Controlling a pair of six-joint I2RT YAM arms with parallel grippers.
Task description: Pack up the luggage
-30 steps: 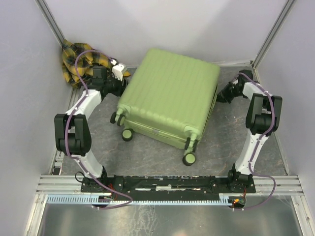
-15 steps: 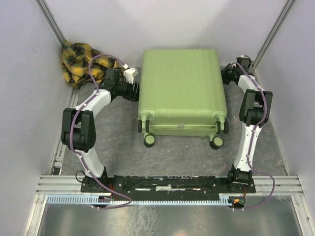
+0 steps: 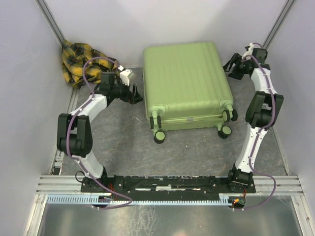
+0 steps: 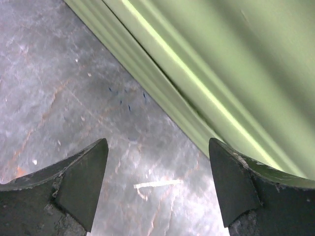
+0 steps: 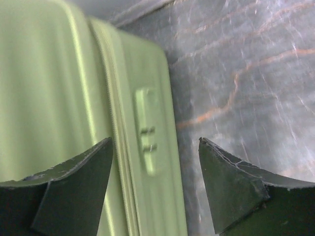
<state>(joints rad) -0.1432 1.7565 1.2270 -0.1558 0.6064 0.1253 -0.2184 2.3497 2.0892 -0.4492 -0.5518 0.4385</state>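
No readable text, labels, brands, numbers or signs anywhere.

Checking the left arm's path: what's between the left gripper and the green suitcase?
Only bare grey table with a small pale streak, seen in the left wrist view; the left gripper hangs open beside the suitcase.

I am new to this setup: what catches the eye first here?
The big lime-green luggage lies closed at the centre, with its wheels on the near side. A yellow plaid cloth is bunched in the far left corner. The left gripper and right gripper stand open on either side of the luggage.
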